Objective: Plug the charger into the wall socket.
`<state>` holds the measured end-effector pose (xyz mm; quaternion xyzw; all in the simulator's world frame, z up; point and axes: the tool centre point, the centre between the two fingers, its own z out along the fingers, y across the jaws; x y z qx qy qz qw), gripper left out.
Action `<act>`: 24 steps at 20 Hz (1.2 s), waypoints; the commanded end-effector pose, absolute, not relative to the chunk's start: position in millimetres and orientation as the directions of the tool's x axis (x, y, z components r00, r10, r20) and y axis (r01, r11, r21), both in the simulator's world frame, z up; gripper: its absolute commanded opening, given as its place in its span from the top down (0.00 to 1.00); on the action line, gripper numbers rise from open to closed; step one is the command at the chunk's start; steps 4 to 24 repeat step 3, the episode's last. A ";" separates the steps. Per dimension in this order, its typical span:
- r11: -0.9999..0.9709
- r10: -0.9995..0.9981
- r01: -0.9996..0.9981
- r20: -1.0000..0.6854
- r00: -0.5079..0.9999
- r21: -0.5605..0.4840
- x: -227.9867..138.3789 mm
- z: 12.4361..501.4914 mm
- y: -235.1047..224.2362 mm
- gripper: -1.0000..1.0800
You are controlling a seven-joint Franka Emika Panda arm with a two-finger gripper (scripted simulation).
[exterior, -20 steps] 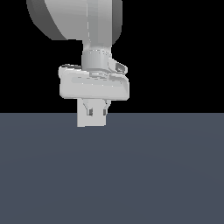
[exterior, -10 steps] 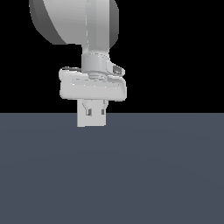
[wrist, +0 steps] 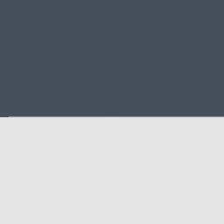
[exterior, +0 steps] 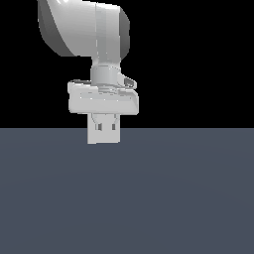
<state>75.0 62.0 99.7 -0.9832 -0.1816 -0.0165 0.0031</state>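
Apparently fingers (exterior: 103,130) together, pointing down over the floor (exterior: 149,198); white surface (wrist: 112,170), unidentifiable, close below.

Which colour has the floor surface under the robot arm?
The floor is a plain dark slate blue-grey, without pattern. It shows best in the exterior view.

Showing pale grey-white on arm (exterior: 94,30) and gripper (exterior: 104,131) | showing plain slate blue-grey on floor (exterior: 127,198) across lower frame | showing black across upper background | filling wrist view half slate, half off-white, unpatterned
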 end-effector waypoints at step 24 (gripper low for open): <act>-0.934 0.357 0.357 0.034 0.933 0.000 78.5 100.0 63.0 1.00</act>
